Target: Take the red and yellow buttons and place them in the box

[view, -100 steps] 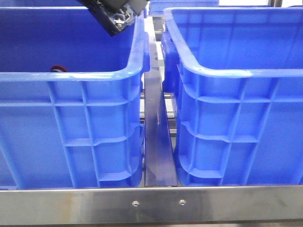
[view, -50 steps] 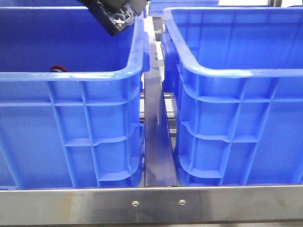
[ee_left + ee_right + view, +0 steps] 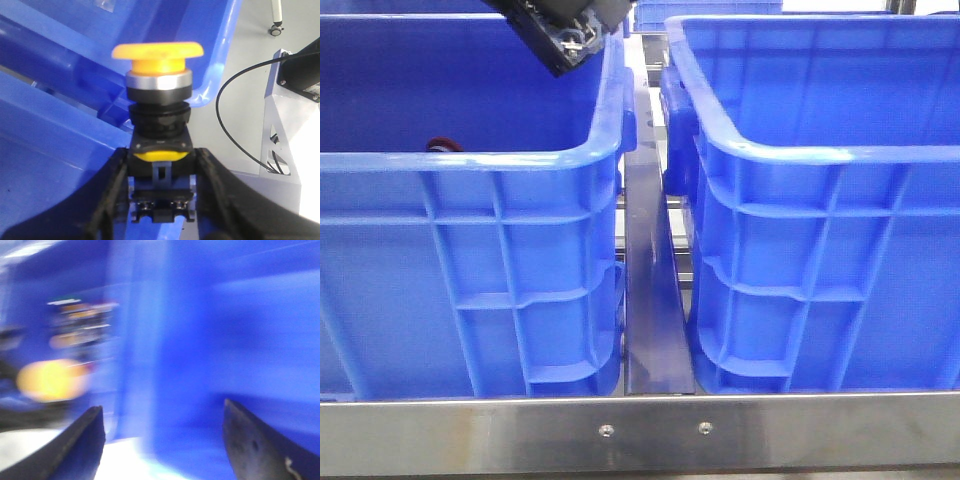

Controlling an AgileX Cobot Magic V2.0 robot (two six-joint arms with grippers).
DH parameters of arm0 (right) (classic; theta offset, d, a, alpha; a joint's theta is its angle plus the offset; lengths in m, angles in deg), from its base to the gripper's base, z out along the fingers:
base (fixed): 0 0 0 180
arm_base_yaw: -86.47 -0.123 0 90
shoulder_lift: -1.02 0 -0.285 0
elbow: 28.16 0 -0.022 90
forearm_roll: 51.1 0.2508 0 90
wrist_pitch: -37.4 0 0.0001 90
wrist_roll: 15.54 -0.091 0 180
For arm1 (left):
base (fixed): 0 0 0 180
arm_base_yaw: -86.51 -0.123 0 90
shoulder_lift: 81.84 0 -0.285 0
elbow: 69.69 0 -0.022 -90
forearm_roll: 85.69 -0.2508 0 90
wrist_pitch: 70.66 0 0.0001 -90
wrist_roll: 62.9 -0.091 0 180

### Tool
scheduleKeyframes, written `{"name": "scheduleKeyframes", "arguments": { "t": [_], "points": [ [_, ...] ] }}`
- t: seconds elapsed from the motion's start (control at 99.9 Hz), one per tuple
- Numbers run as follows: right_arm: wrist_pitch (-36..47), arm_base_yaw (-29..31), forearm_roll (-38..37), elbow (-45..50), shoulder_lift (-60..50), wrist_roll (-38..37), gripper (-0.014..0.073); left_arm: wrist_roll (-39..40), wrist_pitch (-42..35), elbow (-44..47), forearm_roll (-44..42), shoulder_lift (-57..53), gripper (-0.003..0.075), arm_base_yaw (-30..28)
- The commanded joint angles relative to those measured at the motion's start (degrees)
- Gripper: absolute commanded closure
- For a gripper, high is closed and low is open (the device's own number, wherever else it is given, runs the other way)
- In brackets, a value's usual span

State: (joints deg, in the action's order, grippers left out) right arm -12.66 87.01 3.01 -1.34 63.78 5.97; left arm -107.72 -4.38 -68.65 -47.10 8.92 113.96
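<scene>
The yellow button (image 3: 158, 52) has an orange-yellow domed cap, a silver collar and a dark body. My left gripper (image 3: 161, 160) is shut on its dark base. In the front view the button's underside with metal contacts (image 3: 570, 40) hangs above the far right corner of the left blue box (image 3: 470, 160). A dark red cap (image 3: 442, 145), apparently the red button, peeks over that box's near rim. In its own blurred view, my right gripper (image 3: 162, 407) is open and empty, facing a blue wall, with a yellow blur (image 3: 50, 380) to one side.
A second blue crate (image 3: 820, 155) stands to the right, across a narrow gap with a metal rail (image 3: 650, 290). A steel bar (image 3: 640, 435) runs along the front edge. A black cable (image 3: 235, 115) and a white frame lie outside the crate.
</scene>
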Motion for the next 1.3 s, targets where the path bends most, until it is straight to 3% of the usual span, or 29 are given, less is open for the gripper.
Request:
{"name": "scheduleKeyframes", "arguments": {
  "t": [0.0,0.11,0.37,0.881,1.151,1.221,1.291],
  "points": [
    [-1.09,-2.06,13.31,-2.14,2.06,5.53,0.0071,-0.16,-1.53,-1.59,3.48,-1.7,0.0607,0.51],
    [-1.07,-5.54,18.53,-2.19,4.8,7.26,0.0071,-0.16,-1.63,-1.59,3.48,-1.7,0.0607,0.51],
    [2.79,-13.04,20.89,-2.19,9.71,7.26,0.0071,-0.16,-1.63,-1.59,3.48,-1.7,0.0607,0.51],
    [5.56,-20.61,22.64,-8.03,17.06,7.77,0.0071,-0.16,-1.63,-1.59,3.48,-1.7,0.0607,0.51],
    [4.71,-20.79,22.72,-8.31,19.35,7.77,0.0071,-0.16,-1.63,-1.59,3.48,-1.7,0.0607,0.51],
    [4.71,-20.79,22.72,-8.31,19.35,7.77,0.0099,-0.16,-2.03,-1.59,3.48,-1.7,0.0607,0.51],
    [4.71,-20.79,22.72,-8.31,19.35,7.77,0.0194,-0.16,-2.44,-1.59,3.48,-1.7,0.0607,0.51]
  ]
}}
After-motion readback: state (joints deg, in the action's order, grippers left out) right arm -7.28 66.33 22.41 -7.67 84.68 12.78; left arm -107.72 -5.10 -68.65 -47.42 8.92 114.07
